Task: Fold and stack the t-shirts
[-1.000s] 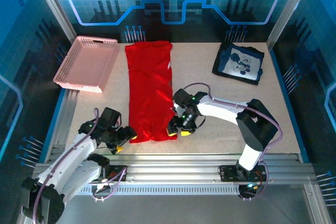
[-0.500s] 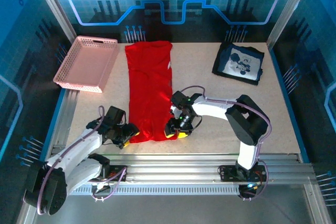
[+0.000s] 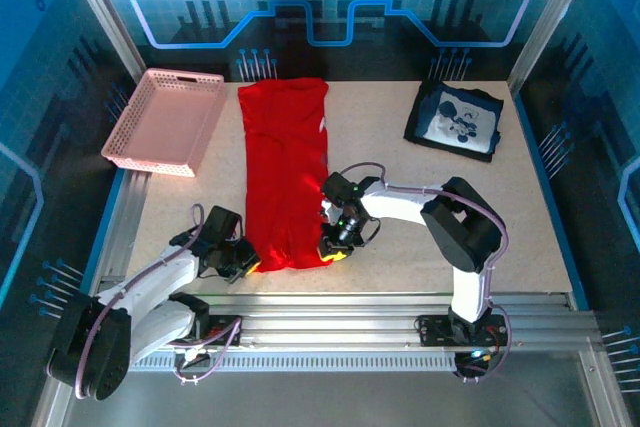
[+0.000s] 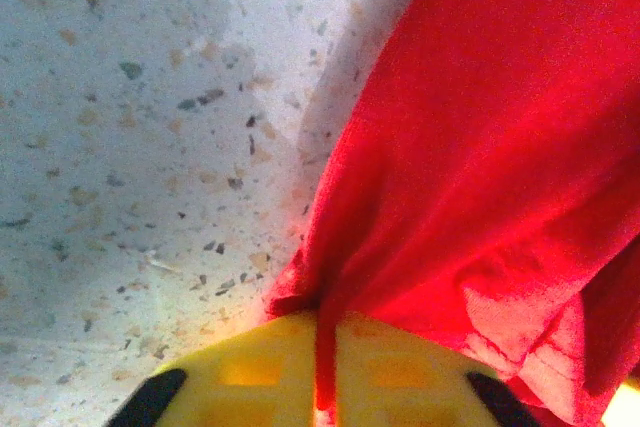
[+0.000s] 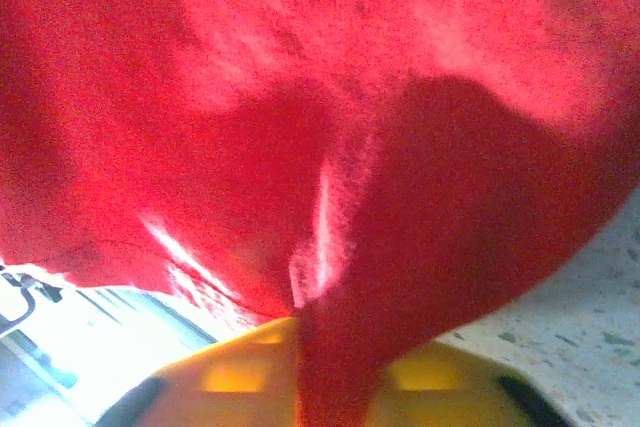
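Top view, left to right. At the far left corner of the bench (image 3: 400, 202) the pink lattice basket (image 3: 165, 119) lies where it lay a second ago. The left gripper (image 3: 247, 264), which stood open just off the cloth a second ago, has moved in slightly to the near left corner of the red t-shirt (image 3: 287, 172) and is now closed on the hem; in the left wrist view its yellow fingers (image 4: 250, 367) meet with a thin ridge of red cloth pinched between them, the speckled bench surface showing to the left. The red t-shirt itself lies as a long, narrow, lengthwise-folded strip running from the far edge toward the arms, left of centre, its outline unchanged. The right gripper (image 3: 330, 250) has shifted leftward from beside the cloth onto the near right corner of the same hem and is likewise clamped on it; in the right wrist view red cloth rises in a fold from between its yellow fingers (image 5: 230, 377). The dark navy t-shirt (image 3: 456, 122), folded with its white-and-black graphic upward, rests at the far right, well apart from both arms and unmoved.
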